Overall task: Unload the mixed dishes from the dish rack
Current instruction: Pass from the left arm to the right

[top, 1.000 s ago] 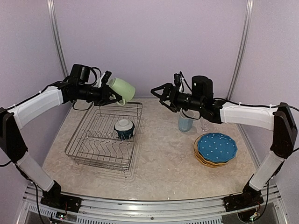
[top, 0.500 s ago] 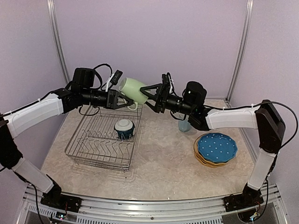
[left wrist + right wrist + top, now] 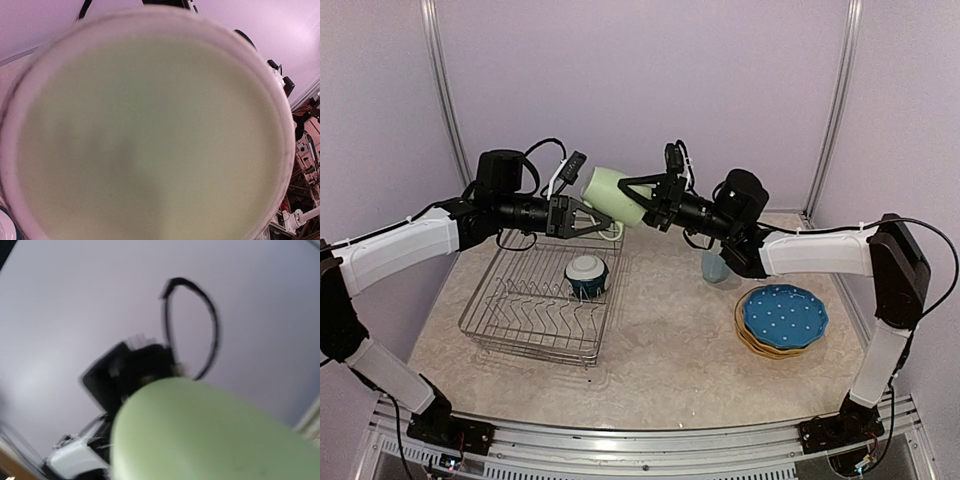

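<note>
While aloft, green mug [image 3: 608, 192] (tilted), in left claw [image 3: 587, 216]

dish rack [image 3: 520, 310]: left on table [image 3: 670, 350]
bowl [image 3: 587, 275]: in rack, right side
plate stack [image 3: 785, 318]: right on table
raised mug [image 3: 608, 192]: above rack's far right corner
standing mug [image 3: 713, 267]: behind plate stack, leftward
</note>
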